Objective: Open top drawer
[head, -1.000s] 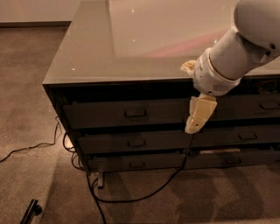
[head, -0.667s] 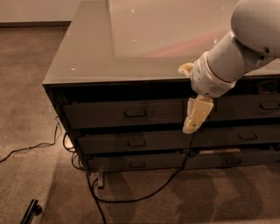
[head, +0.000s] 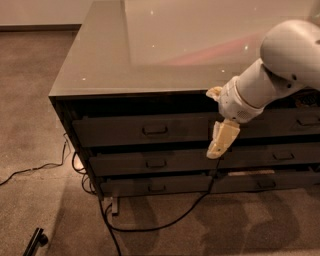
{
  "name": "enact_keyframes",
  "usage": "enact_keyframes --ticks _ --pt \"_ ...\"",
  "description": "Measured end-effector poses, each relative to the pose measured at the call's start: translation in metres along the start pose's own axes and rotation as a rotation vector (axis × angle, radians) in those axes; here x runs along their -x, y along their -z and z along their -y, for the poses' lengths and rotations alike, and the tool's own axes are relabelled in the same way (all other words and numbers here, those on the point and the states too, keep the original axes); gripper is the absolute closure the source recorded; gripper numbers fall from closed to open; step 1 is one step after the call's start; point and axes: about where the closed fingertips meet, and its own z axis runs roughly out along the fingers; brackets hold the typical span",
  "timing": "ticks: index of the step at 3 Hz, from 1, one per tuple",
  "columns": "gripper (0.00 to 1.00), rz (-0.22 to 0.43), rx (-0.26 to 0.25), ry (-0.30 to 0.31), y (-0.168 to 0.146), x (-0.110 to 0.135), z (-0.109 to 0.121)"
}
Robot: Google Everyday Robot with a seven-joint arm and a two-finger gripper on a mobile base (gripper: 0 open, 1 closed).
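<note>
Nearest the camera lay the brown carpeted floor (head: 30,150), with a small black bar-shaped object (head: 36,241) at its lower left edge and a thin black cable (head: 165,225) looping across it toward the foot of the cabinet. Behind these stood a left-hand column of three dark grey drawer fronts: the low bottom drawer (head: 125,187), the low middle drawer (head: 120,164) above it, and above that the top drawer (head: 110,131), a wide dark grey drawer with a taller flat front and a small rectangular metal loop handle (head: 155,130) at its centre. The top drawer sat directly beneath the slab, a dark gap above it, and looked pushed in. The cream-coloured pincer (head: 222,141) hung pointing downward in front of the right end of the top drawer, over the seam with the right-hand column of drawers (head: 295,122), its tip reaching down to the level of the middle drawer and well to the right of the loop handle. How far open it was could not be told, and it had hold of nothing visible. The rounded white arm (head: 280,65) rose from it toward the upper right. Beyond stretched the glossy grey counter (head: 115,50), and farthest back a pale wall (head: 40,10).
</note>
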Motion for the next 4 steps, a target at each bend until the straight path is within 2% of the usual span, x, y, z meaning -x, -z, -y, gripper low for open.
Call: enact_keyframes --ticks 1,2,3,4 --pt "0.00 0.022 0.028 -0.013 -0.026 -0.003 0.001" --pt "0.00 0.034 0.064 0.026 -0.052 0.006 0.002" --pt "0.00 0.034 0.064 0.026 -0.052 0.006 0.002" --pt "0.00 0.048 0.099 0.016 -0.074 0.004 0.002"
